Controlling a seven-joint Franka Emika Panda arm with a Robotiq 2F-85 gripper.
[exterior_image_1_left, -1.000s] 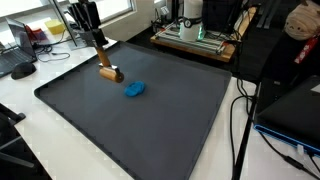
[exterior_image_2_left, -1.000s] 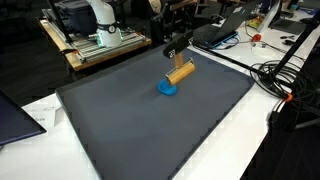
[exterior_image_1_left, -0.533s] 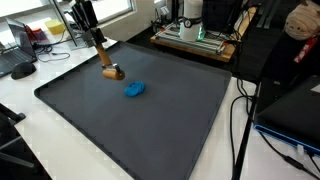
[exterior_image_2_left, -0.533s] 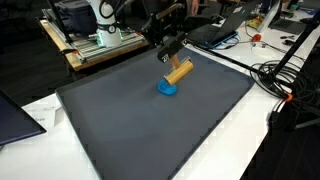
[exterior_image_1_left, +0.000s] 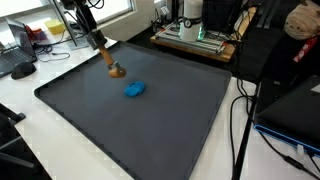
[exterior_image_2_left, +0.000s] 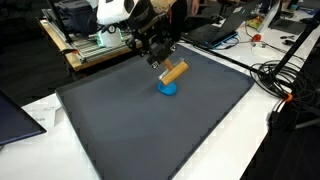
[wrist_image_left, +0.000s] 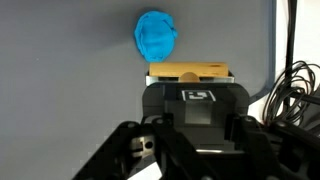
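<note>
Spanning a lab table (exterior_image_2_left: 243, 128), a dark mat (exterior_image_2_left: 150, 125); claw (exterior_image_2_left: 162, 64) grips wooden roller (exterior_image_2_left: 176, 72).

Your tool (exterior_image_2_left: 158, 60) is shut tight on a long, tan wooden roller (exterior_image_2_left: 175, 72). The roller is tilted, and held up above the dark mat (exterior_image_1_left: 150, 130). In the wrist view you see it in the middle of the frame. A small blue lump (wrist_image_left: 157, 36) lies on the mat just beside the roller, top middle of that view, not touching it.
</note>
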